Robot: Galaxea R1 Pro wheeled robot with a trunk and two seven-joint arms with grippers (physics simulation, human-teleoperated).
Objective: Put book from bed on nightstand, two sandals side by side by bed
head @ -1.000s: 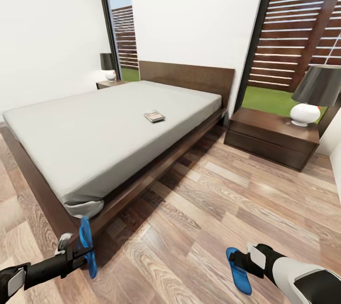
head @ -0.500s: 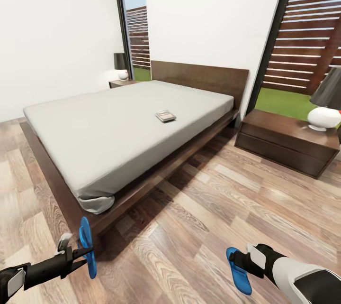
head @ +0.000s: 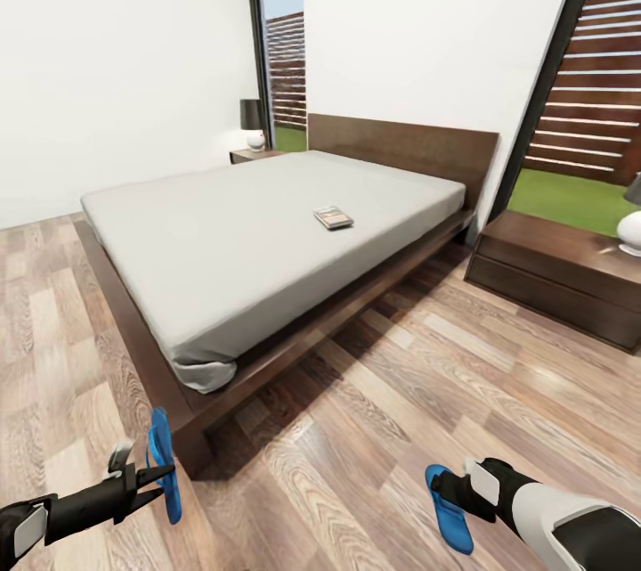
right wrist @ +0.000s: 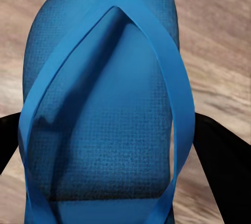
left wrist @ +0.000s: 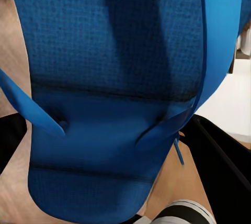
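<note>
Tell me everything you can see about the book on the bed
The book is a small thin paperback with a pale cover and a dark edge; its cover picture and lettering are too small to read. It is closed and lies flat on the pale grey mattress of the bed, toward the headboard end and nearer the side that faces the nightstand. Only the mattress touches it. Both grippers are far from it, down near the floor, each holding a blue sandal.
</note>
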